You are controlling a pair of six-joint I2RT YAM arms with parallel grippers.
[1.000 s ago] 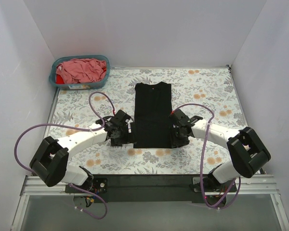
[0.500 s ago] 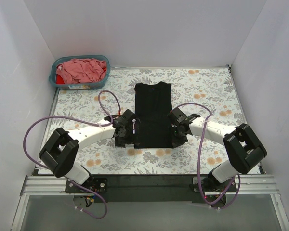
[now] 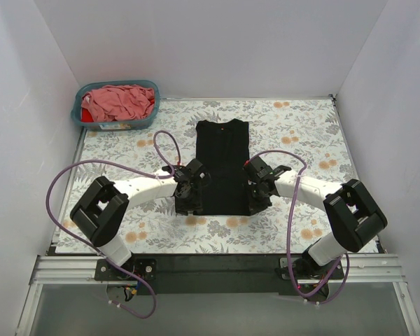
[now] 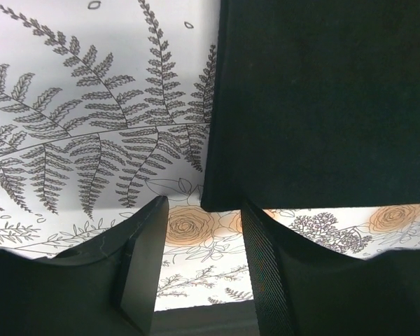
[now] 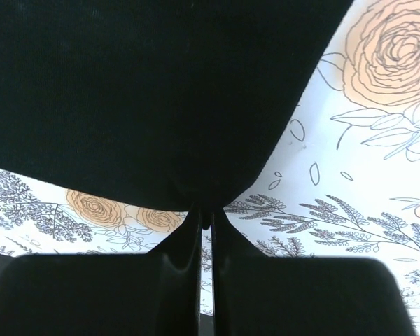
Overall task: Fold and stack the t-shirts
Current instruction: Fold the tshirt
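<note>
The black t-shirt lies in a long narrow strip on the flowered table, collar at the far end. My left gripper is open at its near left corner. In the left wrist view that corner sits just ahead of the gap between the fingers and is not gripped. My right gripper is shut on the near right edge of the black t-shirt, with the cloth pinched at the fingertips and pulled up slightly. A dusty pink t-shirt lies in the basket, with red cloth under it.
The teal plastic basket stands at the far left corner of the table. White walls close in the left, right and far sides. Purple cables loop above both arms.
My left gripper has moved right along the table to the black t-shirt's near left corner. My right gripper has shifted slightly inward and stays at the near right edge.
</note>
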